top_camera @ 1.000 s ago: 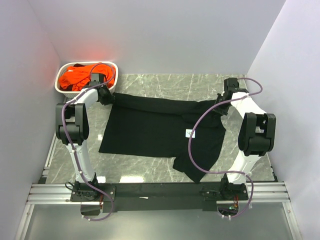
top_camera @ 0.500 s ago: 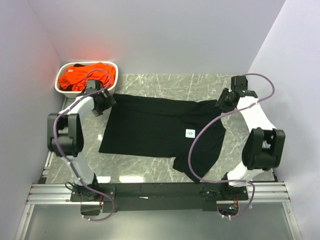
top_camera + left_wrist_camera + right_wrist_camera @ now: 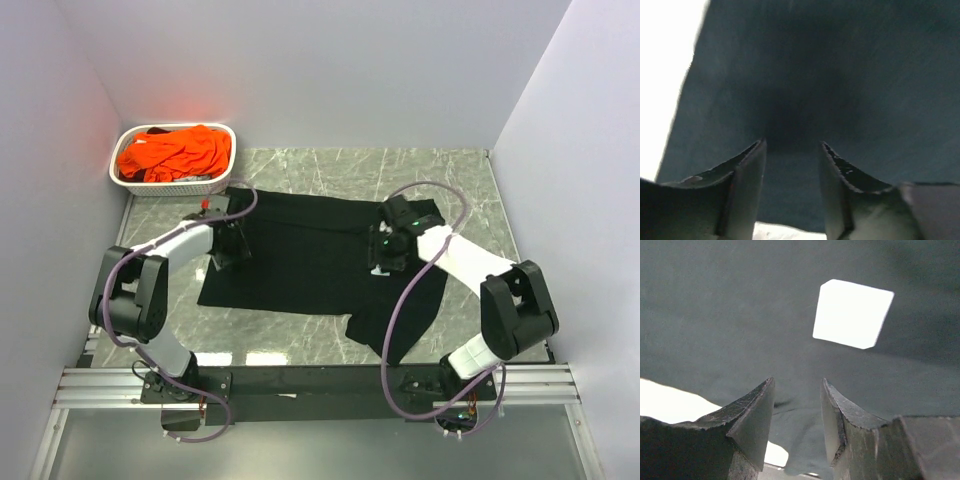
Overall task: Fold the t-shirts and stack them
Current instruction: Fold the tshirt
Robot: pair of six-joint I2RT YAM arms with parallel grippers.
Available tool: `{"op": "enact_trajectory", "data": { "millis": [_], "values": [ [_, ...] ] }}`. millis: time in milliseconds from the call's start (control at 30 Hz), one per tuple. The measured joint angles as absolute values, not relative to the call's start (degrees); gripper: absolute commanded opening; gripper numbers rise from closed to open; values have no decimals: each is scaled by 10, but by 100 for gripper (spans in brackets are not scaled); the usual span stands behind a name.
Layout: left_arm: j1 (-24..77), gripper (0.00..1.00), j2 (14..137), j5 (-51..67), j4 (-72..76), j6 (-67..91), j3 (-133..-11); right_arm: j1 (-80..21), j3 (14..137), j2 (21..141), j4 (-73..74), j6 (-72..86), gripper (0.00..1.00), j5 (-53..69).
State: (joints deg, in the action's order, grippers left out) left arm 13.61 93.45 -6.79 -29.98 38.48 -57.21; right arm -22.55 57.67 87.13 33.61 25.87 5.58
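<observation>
The plain black cloth t-shirt [image 3: 300, 265] lies spread on my grey marbled worktop [image 3: 330, 165], and I hold the left end effector [image 3: 792, 145] over its left edge and the right end effector [image 3: 797, 382] by its square white tag [image 3: 852, 314], both released, presumably poised to pinch for a fold.

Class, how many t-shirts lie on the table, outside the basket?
1: a black t-shirt spread across the middle of the table. Orange cloth fills the basket at the far left corner; how many shirts that heap holds is hidden.
</observation>
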Motion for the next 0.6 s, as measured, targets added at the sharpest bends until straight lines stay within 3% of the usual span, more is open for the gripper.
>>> {"op": "enact_trajectory", "data": {
  "millis": [233,600],
  "values": [
    [161,49,907,-72,-306,416,-508,-320,563,890,316,286,47,54],
    [162,49,855,-74,-281,457,-450,-338,482,897,271,299,47,49]
  ]
}}
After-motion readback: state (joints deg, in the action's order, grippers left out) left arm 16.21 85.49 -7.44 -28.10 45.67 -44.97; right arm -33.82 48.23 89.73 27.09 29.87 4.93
